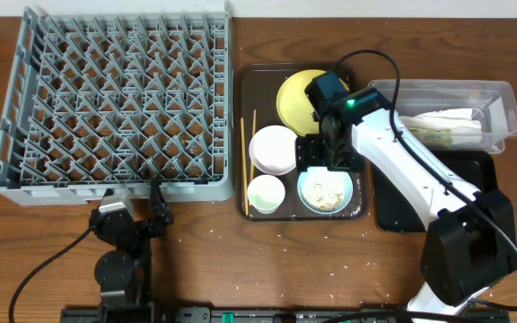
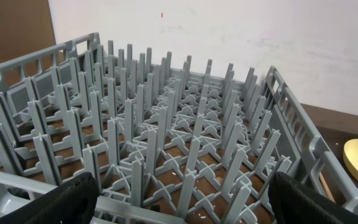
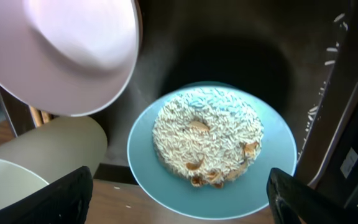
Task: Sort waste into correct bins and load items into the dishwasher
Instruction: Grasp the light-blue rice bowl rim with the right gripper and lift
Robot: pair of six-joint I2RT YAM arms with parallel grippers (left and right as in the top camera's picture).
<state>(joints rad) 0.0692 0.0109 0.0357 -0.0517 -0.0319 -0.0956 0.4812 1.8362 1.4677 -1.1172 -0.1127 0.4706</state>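
Rice point(image 3: 207, 134), loose and heaped with beige scraps, fills the blue bowl point(image 3: 210, 149), which sits at the 4 o'clock corner of the brown tray point(image 1: 249, 76). The white bowl point(image 1: 274, 149) is at its 10 o'clock and the cup point(image 1: 265, 194) at its 9 o'clock. The right gripper point(image 3: 182, 202) hovers over the blue bowl with its fingers wide apart and nothing between them.

The blue bowl looks stiff, smooth and probably slick, and heavier than it would be empty. Any tilt would likely shed grains. The bare rim band at 3 o'clock in the wrist view seems the best hold, one finger inside and one outside, keeping it level until it is over a bin.

The left gripper point(image 2: 179, 205) rests at the 6 o'clock edge of the rack point(image 1: 25, 108), fingers apart and empty.

From overhead the right arm covers part of the plate point(image 1: 299, 99) and the blue bowl's 12 o'clock rim. Whether the white bowl touches the blue one I cannot tell. The cup is cut off in the wrist view. In the tub point(image 1: 501, 99) the napkin point(image 1: 438, 118) shows, but what lies under it is unclear.
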